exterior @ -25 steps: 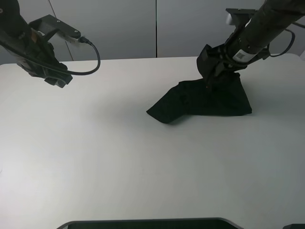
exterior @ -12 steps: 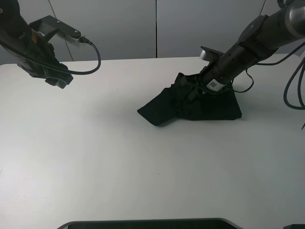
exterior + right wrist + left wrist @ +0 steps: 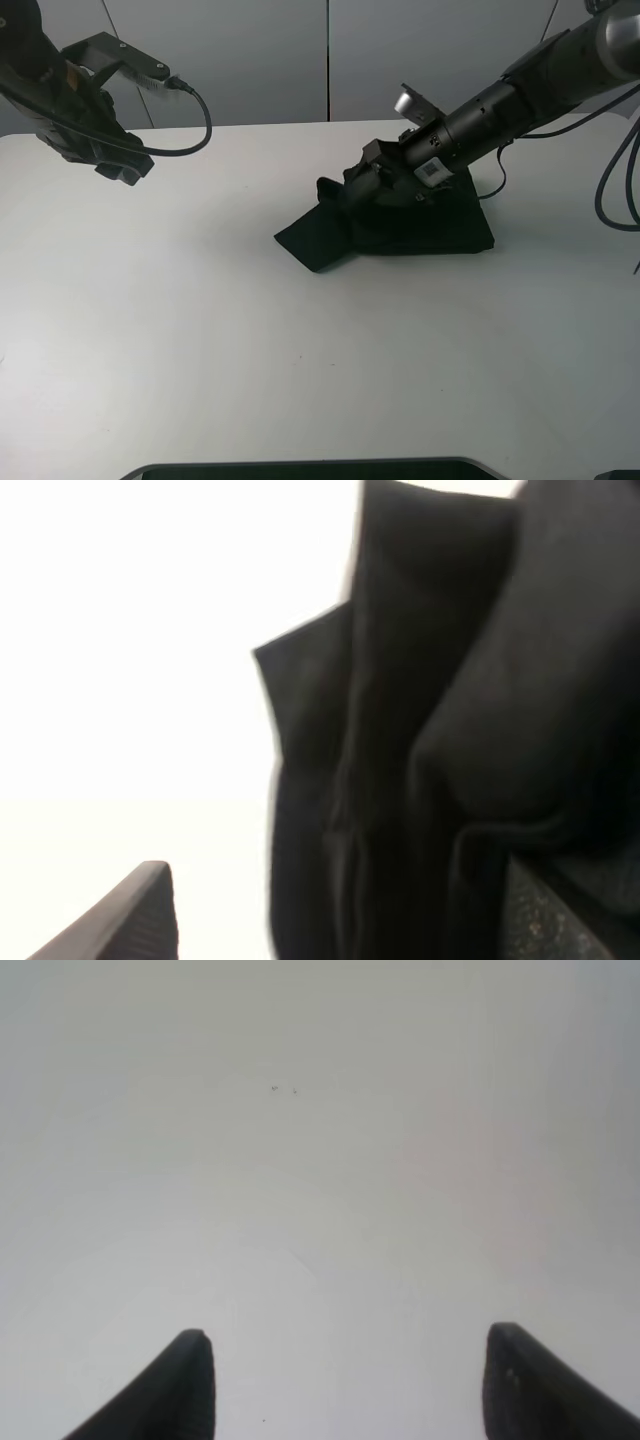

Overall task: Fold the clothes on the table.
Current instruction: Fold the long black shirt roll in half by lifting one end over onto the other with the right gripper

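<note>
A black garment [image 3: 420, 228] lies bunched on the white table [image 3: 250, 340], right of the middle, with one corner pointing to the near left. My right gripper [image 3: 347, 190] reaches low across it from the right, at its left part. In the right wrist view the fingers of that gripper [image 3: 340, 910] stand wide apart, with raised folds of the black cloth [image 3: 450, 680] between them and over one finger. My left gripper [image 3: 125, 168] hangs open and empty over bare table at the far left; its wrist view [image 3: 345, 1385] shows only table.
A dark edge [image 3: 310, 468] runs along the near border of the table. Cables [image 3: 615, 190] hang at the far right, behind the right arm. A grey wall [image 3: 330, 60] stands behind the table.
My right arm has dropped and swept to the left over the garment. The garment has shifted left with it and is more bunched. The left arm has not moved.
</note>
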